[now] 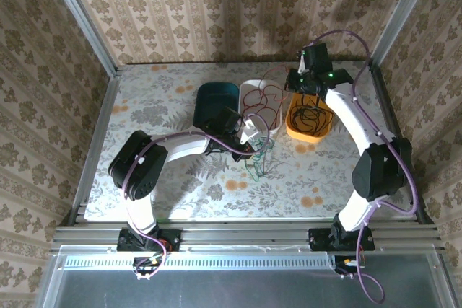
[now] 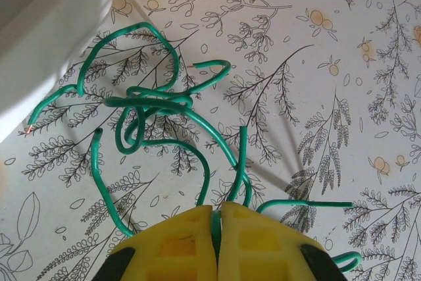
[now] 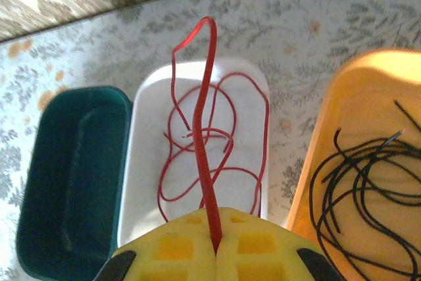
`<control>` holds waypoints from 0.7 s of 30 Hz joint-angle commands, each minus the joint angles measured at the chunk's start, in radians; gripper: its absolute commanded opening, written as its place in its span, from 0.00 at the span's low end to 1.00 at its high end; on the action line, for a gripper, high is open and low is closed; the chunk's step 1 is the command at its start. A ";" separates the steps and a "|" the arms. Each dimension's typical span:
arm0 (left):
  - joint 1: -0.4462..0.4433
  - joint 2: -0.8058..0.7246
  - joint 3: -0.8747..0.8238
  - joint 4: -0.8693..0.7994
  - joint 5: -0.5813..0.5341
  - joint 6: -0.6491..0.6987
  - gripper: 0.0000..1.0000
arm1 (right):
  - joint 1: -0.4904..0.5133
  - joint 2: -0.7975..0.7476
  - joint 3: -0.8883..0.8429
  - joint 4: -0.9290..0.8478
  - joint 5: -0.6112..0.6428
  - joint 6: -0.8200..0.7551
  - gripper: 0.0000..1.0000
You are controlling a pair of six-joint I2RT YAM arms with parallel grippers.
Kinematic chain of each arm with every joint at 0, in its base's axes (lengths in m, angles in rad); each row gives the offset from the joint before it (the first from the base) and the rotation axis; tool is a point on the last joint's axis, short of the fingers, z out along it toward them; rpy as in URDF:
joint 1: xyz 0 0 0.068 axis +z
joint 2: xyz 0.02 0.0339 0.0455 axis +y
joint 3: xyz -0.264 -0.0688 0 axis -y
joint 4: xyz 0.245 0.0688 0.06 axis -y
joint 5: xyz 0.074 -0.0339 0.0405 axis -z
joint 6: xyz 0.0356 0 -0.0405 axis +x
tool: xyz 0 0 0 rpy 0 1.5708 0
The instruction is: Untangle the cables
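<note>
Looks like the sorting stage to me. In the right wrist view the thin red wires (image 3: 204, 136) loop in the white oblong plastic tray (image 3: 148, 162) mid-frame, and the thin black wires (image 3: 358, 169) lie in the orange plastic tray (image 3: 329, 110) at the right edge. The right gripper (image 3: 216, 228) is pinched tight on one red strand that rises toward the top. Bottom centre of its own view, the left gripper (image 2: 217, 212) is clamped on one of the thin green wires (image 2: 151, 100), knotted on the floral tabletop (image 2: 329, 129) left of centre. Next move, I reckon, is to lower the red strand to the white plastic tray and let it go.
</note>
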 commanded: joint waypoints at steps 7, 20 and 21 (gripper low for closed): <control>0.005 -0.028 0.026 -0.042 -0.002 -0.003 0.00 | 0.054 0.159 0.021 -0.044 -0.020 0.008 0.00; 0.003 -0.033 -0.011 0.024 -0.018 -0.053 0.00 | 0.101 0.361 0.106 -0.048 0.012 0.060 0.13; 0.003 -0.034 -0.009 0.024 -0.018 -0.052 0.00 | 0.106 0.348 0.105 -0.048 0.023 0.059 0.24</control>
